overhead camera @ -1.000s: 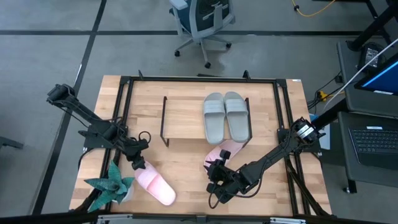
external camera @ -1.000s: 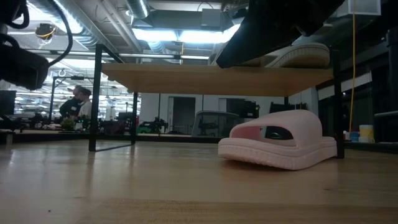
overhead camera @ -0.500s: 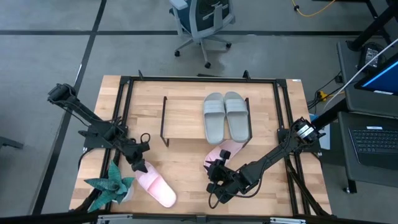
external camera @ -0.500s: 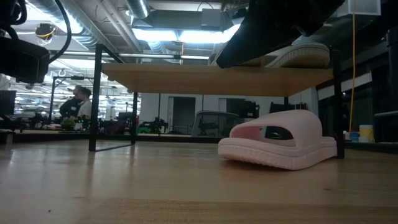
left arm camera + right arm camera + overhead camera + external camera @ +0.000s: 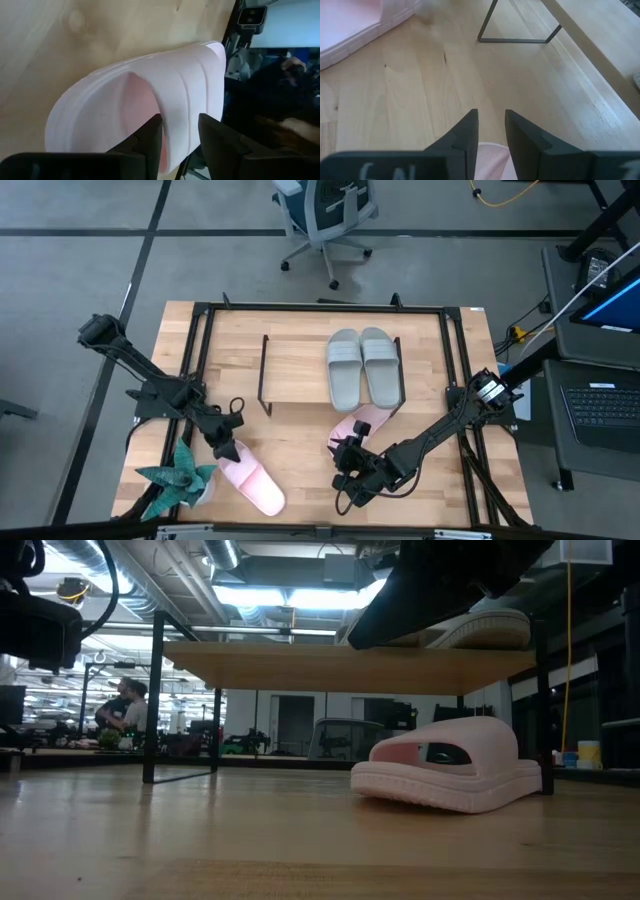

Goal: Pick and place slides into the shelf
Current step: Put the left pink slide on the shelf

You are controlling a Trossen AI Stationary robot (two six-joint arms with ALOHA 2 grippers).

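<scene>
One pale pink slide lies sole-down near the table's near-left corner, and my left gripper is at its strap end, shut on it. The second pink slide rests flat on its sole under the shelf's right part. My right gripper hovers over that slide's near end, fingers a narrow gap apart, touching nothing. Two grey-green slides lie side by side on the shelf board. My left gripper pinches the pink slide's wide strap at its edge. One finger is inside the opening under the strap and the other is outside on top of it. The high view shows the slide lying along the table.
A teal star-shaped plant stands at the near-left corner beside the left slide. The shelf's left half is bare board, and its black end frame stands ahead of my right gripper. An office chair and a laptop are off the table.
My left gripper has shifted a little toward the near edge and to the right, staying at the strap end of the left pink slide. The right arm and the other slides have kept still.
</scene>
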